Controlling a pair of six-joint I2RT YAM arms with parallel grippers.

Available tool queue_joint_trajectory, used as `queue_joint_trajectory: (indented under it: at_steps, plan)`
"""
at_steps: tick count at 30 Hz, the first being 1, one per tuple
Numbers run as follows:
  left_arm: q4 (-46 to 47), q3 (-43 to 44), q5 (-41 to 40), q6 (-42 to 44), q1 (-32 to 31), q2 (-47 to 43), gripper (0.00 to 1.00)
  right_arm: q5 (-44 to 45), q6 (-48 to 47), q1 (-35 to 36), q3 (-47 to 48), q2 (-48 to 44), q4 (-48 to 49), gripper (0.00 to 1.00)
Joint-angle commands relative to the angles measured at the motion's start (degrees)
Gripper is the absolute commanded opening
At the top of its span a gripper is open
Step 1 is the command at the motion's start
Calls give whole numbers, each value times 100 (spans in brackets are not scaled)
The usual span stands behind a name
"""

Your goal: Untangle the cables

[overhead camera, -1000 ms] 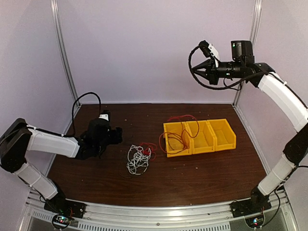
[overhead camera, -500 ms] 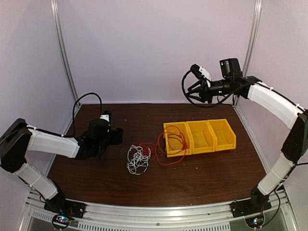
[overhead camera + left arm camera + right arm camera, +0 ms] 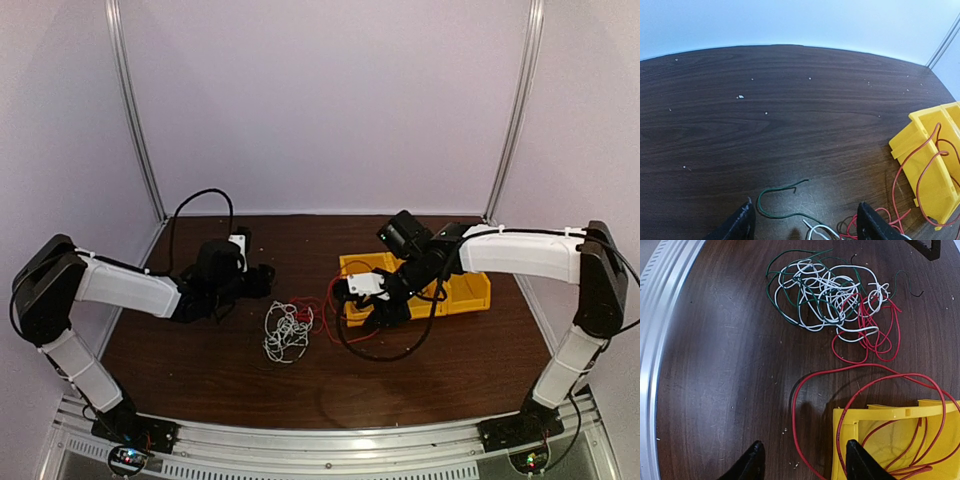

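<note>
The cables lie on the brown table as a loose clump (image 3: 288, 330) between my arms. White loops (image 3: 832, 292) are threaded with a dark green cable (image 3: 785, 315). The red cable (image 3: 796, 412) leaves the clump's right side and runs over the rim into the left yellow bin (image 3: 875, 422). My right gripper (image 3: 805, 462) hovers open, low over that bin's near-left corner, with the red cable passing beneath its fingers. Open as well, my left gripper (image 3: 807, 222) sits just left of the clump, the green cable's free end (image 3: 775, 192) lying on the table beyond its fingertips. Neither gripper holds anything.
Three joined yellow bins (image 3: 465, 285) stand right of centre, the right forearm stretched over them. A thick black robot cable (image 3: 385, 350) droops from the right wrist above the table. A metal rail (image 3: 660, 315) runs along the table's near edge.
The right arm has swung down from high at the back right to the left bin, and its jaws have opened. The red cable now lies slack. The left arm has shifted slightly.
</note>
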Motion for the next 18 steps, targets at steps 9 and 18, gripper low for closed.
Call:
queue_joint_trajectory:
  at_steps: [9, 18]
  plan:
    - [39, -229, 8, 61, 37, -225, 71, 2519, 444, 1102, 858, 1214, 293, 78]
    - [132, -373, 18, 91, 89, -277, 71, 3661, 936, 1429, 1425, 1972, 68, 77]
